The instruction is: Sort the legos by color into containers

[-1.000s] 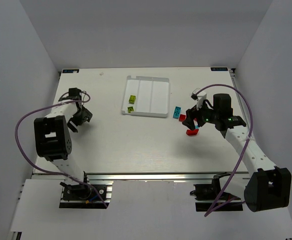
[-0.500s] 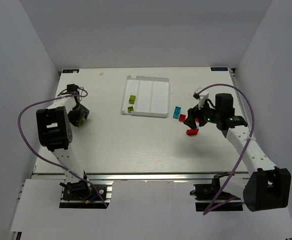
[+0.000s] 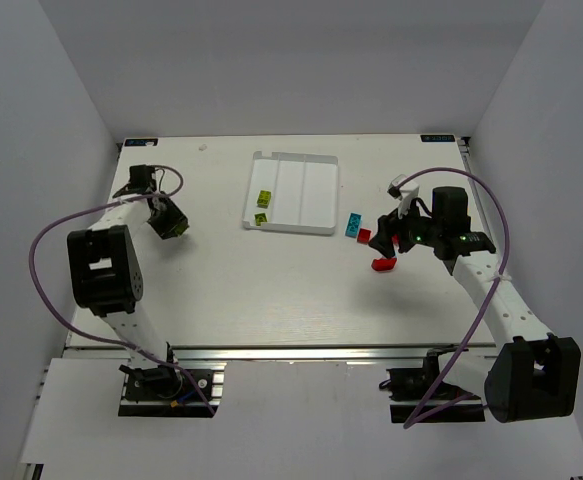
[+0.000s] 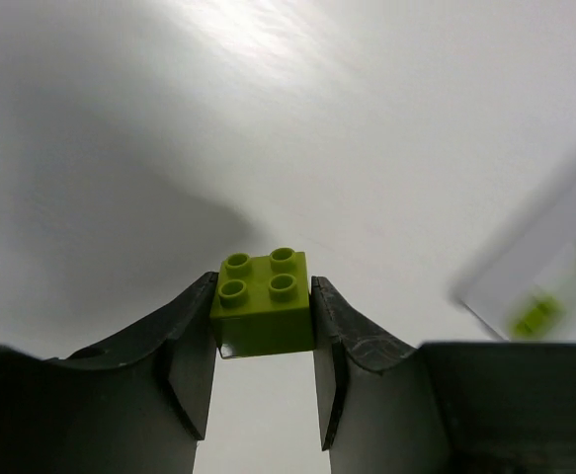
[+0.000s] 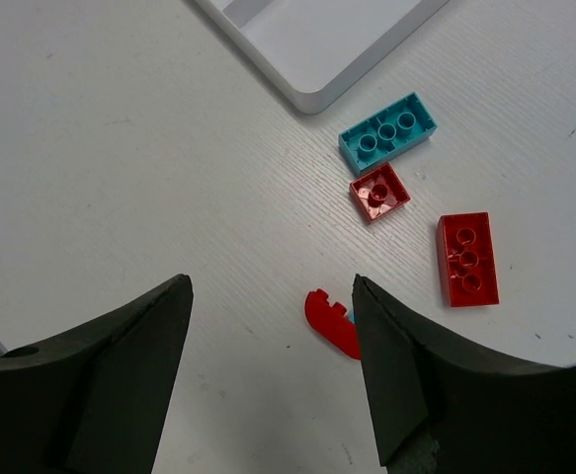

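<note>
Closing in over the last second, the left gripper (image 3: 168,223) has gone from wide apart to clamped, and its wrist has edged a little toward the far edge of the table (image 3: 221,290), while the right arm has barely shifted. From the top view, the left arm reaches forward with its elbow folded high over its base; the tray (image 3: 323,196) sits at the middle of the far edge with two yellow-green bricks (image 3: 263,199) already in its left compartment, the other two compartments bare. The right arm stretches out along the right edge, its wrist bent inward. In the left wrist view, both fingers (image 4: 191,360) press the sides of a yellow-green brick (image 4: 263,314), studs up; whether it has left the surface I cannot tell. The step in hand looks like the pick of this brick; next it would need carrying across to the left compartment and letting go above its fellows, clear of the ridge. In the right wrist view, the right gripper (image 5: 270,294) hangs spread and empty over the table, just short of a curved red piece (image 5: 331,324), with a small red brick (image 5: 379,192), a longer red brick (image 5: 466,259) and a cyan brick (image 5: 387,133) beyond, near the tray's corner.
</note>
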You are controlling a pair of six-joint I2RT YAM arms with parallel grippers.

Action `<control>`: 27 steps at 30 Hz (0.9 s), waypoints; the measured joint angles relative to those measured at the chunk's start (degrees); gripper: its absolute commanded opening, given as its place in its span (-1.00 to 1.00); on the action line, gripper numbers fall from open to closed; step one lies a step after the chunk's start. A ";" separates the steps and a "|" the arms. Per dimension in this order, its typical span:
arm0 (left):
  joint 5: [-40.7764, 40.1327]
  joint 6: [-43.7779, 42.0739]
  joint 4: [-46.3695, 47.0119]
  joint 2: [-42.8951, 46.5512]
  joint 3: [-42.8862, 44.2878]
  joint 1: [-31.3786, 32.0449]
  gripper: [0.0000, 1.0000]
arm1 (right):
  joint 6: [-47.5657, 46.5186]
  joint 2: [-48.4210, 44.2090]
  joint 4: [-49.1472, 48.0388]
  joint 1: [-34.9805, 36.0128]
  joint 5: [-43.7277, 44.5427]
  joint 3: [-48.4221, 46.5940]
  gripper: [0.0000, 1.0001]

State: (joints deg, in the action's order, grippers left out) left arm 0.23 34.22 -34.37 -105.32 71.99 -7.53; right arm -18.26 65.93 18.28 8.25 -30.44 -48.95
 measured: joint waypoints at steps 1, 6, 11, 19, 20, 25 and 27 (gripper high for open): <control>4.39 -0.96 2.29 1.60 -1.11 0.31 -1.00 | -0.11 0.00 0.00 0.00 0.00 0.00 0.35; 23.10 -4.50 11.93 5.20 -1.81 4.96 -1.00 | -0.76 0.24 0.68 0.02 -0.42 0.00 -0.55; 29.53 -6.86 14.14 0.81 5.92 12.44 -0.94 | -0.61 1.33 1.73 0.00 -0.92 0.00 -0.84; 27.63 -7.45 12.33 -8.96 17.66 17.86 -0.31 | -0.42 1.46 1.75 -0.02 -0.83 0.00 -0.56; 26.95 -7.45 11.69 -10.01 18.82 18.05 -0.12 | -0.35 1.46 1.75 -0.04 -0.83 0.00 -0.52; 23.26 -7.72 8.79 -14.34 23.39 19.10 0.19 | -0.24 1.53 1.75 -0.61 -0.76 0.00 -0.14; 22.58 -7.72 8.20 -15.32 24.24 19.41 0.21 | -0.20 1.55 1.73 -0.79 -0.72 0.00 -0.03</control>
State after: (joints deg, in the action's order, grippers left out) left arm 22.81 26.50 -26.17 -120.64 96.23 11.88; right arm -18.46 67.48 20.01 7.46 -31.16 -48.95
